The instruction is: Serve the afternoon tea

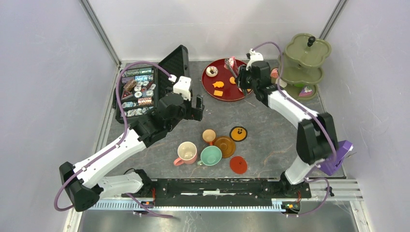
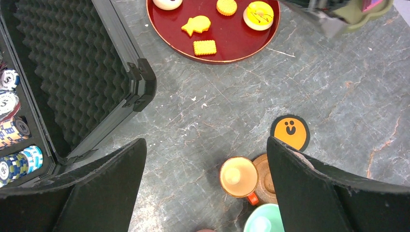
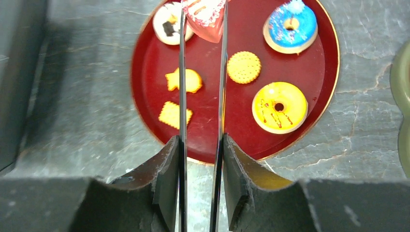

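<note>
Right wrist view gives us the clearest reading: the right gripper [image 3: 200, 145] is closed on the tongs [image 3: 182, 72], and their tips, at the top centre of the frame, pinch a pink cake slice [image 3: 205, 14] over the red tray [image 3: 319, 72].

The blue donut [image 3: 290, 26], the yellow donut [image 3: 279, 107] and the orange biscuits lie on that tray, so we judge the serving far from done. In the top view, several pastries sit on the bottom tier of the green stand [image 1: 304, 58] at upper right (what kind, we cannot tell).

The pink cup [image 1: 186, 152], mint cup [image 1: 211, 155] and small orange cup [image 1: 209, 136] cluster at lower centre. None clearly stands on a saucer; the brown saucer [image 1: 225, 146] lies just beside the orange cup.

The left gripper [image 2: 205, 145] hangs open and empty above them. We reckon most pastries and all the cup-and-saucer pairing remain to be done.
</note>
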`<action>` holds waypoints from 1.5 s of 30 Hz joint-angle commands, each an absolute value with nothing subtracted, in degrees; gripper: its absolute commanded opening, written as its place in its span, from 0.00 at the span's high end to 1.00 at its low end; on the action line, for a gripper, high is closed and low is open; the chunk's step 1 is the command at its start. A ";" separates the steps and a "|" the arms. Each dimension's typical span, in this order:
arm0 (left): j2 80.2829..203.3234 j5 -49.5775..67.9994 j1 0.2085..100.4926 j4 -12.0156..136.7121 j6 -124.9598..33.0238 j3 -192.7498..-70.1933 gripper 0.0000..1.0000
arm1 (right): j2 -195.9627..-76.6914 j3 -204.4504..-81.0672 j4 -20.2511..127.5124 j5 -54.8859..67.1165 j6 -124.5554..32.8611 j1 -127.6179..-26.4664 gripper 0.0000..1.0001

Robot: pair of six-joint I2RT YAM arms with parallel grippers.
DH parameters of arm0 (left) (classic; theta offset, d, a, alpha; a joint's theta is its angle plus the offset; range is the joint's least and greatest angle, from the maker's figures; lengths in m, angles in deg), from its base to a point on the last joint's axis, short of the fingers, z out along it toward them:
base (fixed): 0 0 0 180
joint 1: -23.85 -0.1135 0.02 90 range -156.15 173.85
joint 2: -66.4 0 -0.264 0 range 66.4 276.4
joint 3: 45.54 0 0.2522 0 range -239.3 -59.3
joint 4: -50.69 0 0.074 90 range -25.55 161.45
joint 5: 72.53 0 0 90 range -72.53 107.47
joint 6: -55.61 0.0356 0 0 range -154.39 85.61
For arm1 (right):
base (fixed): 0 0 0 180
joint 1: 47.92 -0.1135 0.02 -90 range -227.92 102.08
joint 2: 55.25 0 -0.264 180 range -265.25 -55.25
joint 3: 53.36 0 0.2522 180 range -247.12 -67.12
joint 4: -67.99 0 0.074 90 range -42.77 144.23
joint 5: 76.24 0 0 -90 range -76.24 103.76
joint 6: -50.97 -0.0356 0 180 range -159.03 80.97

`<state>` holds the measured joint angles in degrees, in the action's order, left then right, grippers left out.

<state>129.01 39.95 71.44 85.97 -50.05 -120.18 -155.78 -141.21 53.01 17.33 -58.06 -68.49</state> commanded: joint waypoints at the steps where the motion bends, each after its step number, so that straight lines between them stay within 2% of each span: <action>1: 127.56 40.54 71.22 86.33 -50.32 -120.82 0.00 | -145.18 -131.92 59.20 5.18 -55.23 -65.79 0.76; 6: 127.58 39.91 71.15 86.86 -49.21 -122.20 0.00 | -135.64 -120.40 57.61 -3.75 -52.86 -59.96 0.76; 12: 127.96 39.86 71.21 86.58 -48.45 -122.78 0.00 | -124.05 -107.52 54.38 -5.64 -49.93 -48.38 0.76; 16: 128.79 38.99 71.22 85.99 -48.76 -122.68 0.00 | -120.72 -103.54 51.09 -3.38 -49.13 -41.53 0.77; 27: 129.08 39.01 71.22 85.76 -48.89 -121.97 0.00 | -120.28 -103.45 51.53 4.49 -51.34 -35.94 0.77; 39: 129.36 39.14 71.22 85.51 -48.90 -121.79 0.00 | -120.49 -106.41 52.15 4.04 -52.79 -35.90 0.77; 45: 129.87 38.75 71.20 84.99 -48.88 -121.57 0.00 | -122.65 -106.32 52.68 11.86 -53.04 -35.79 0.75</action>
